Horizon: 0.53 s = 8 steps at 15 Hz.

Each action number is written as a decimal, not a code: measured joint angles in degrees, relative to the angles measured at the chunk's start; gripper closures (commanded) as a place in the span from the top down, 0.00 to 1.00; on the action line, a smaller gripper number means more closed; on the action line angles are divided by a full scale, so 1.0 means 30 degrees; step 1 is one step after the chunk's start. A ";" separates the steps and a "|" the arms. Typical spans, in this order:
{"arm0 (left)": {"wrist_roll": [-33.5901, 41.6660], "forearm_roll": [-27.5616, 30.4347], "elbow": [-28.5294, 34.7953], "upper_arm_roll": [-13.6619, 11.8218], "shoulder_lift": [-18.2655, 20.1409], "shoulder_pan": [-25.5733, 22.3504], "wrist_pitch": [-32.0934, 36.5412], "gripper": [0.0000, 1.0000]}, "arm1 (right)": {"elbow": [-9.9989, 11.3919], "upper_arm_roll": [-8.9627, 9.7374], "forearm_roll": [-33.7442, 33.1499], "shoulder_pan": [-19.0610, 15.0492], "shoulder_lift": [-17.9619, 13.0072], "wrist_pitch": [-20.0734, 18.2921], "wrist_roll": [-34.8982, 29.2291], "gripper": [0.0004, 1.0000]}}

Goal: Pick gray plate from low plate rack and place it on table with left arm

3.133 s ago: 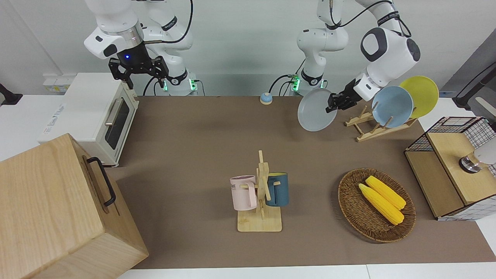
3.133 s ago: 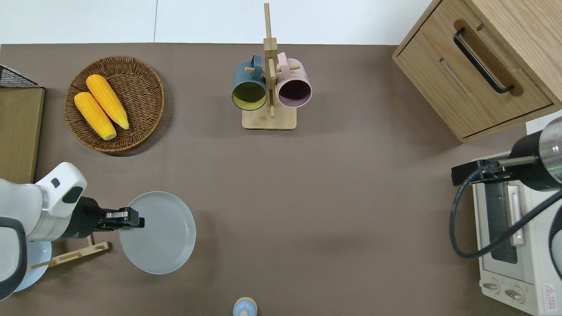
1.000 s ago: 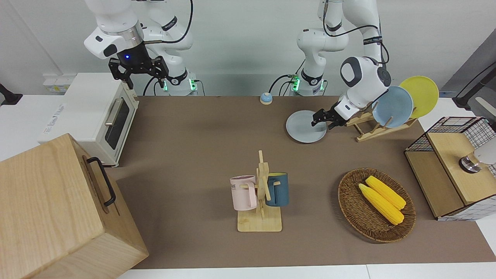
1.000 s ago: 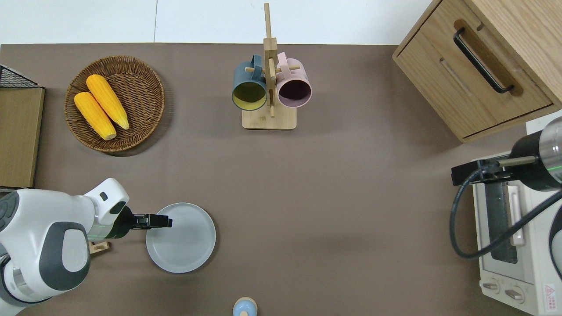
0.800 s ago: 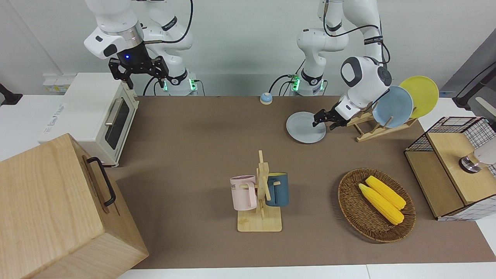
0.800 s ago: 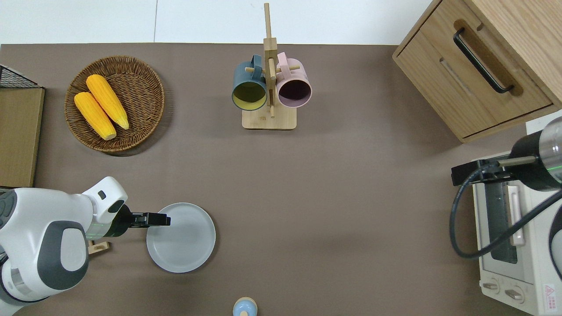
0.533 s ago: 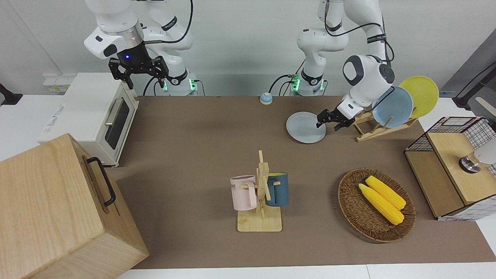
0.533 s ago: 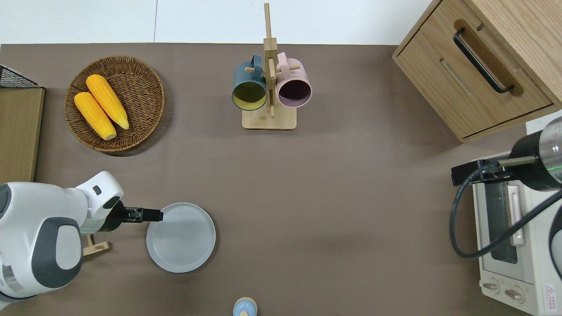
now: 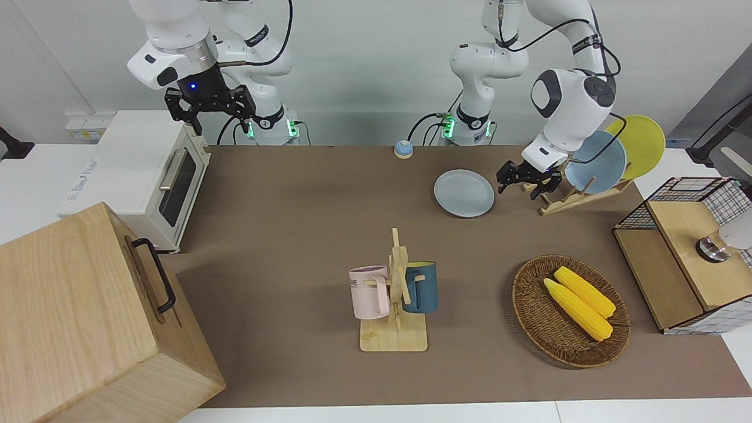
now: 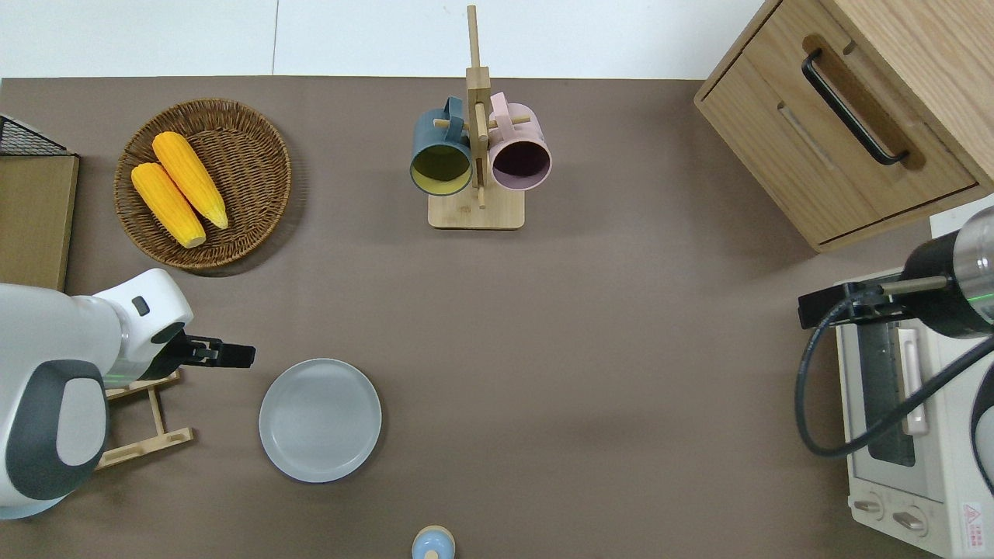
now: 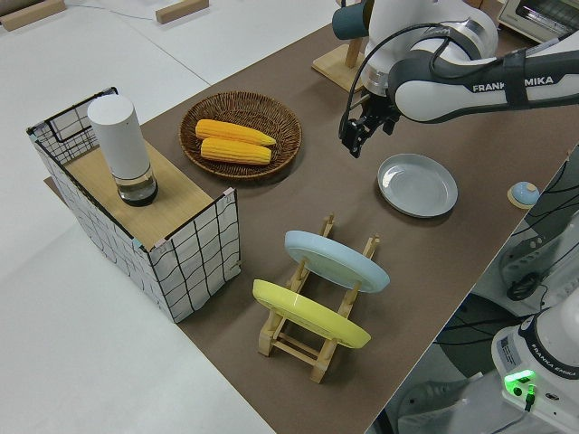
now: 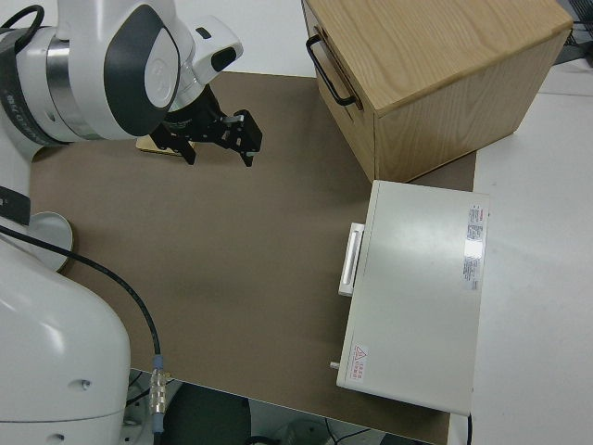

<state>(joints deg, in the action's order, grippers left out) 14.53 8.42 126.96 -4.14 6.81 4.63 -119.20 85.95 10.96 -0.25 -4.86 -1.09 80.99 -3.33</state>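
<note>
The gray plate (image 9: 464, 192) lies flat on the brown table (image 9: 294, 194), beside the low plate rack (image 9: 564, 198); it also shows in the overhead view (image 10: 320, 420) and the left side view (image 11: 417, 184). My left gripper (image 9: 520, 184) is open and empty, up in the air over bare table between the plate and the rack (image 10: 147, 423), clear of the plate's rim; it shows in the overhead view (image 10: 244, 355) and the left side view (image 11: 353, 145). The right arm is parked, its gripper (image 9: 210, 113) open.
A light-blue plate (image 9: 596, 161) and a yellow plate (image 9: 637, 144) stand in the rack. A mug stand (image 9: 395, 294), a corn basket (image 9: 570, 308), a wire crate (image 9: 687, 252), a toaster oven (image 9: 147, 176), a wooden box (image 9: 88, 317) and a small bell (image 9: 403, 149) stand around.
My left gripper lowered the gray plate onto the table, let go of it, and drew back toward the rack and up. The plate stays flat. The right arm has not moved.
</note>
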 measured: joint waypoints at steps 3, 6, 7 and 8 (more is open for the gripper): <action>-0.0001 -0.0671 -0.1505 -0.0004 0.0026 0.0000 0.1402 1.00 | 0.0000 0.0000 0.0000 0.0000 0.0000 0.0000 0.0000 0.99; -0.0002 -0.0839 -0.2839 -0.0009 0.0045 0.0000 0.2591 1.00 | 0.0000 0.0000 0.0000 0.0000 0.0000 0.0000 0.0000 0.99; -0.0002 -0.0845 -0.3267 -0.0027 0.0050 0.0000 0.2935 1.00 | 0.0000 0.0000 0.0000 0.0000 0.0000 0.0000 0.0000 0.99; -0.0002 -0.0937 -0.3749 -0.0058 0.0058 -0.0001 0.3443 1.00 | 0.0000 0.0000 0.0000 0.0000 0.0000 0.0000 0.0000 0.99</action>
<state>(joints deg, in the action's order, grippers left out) 14.53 5.61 115.72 -4.32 6.99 4.63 -108.87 85.95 10.96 -0.25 -4.86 -1.09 80.99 -3.33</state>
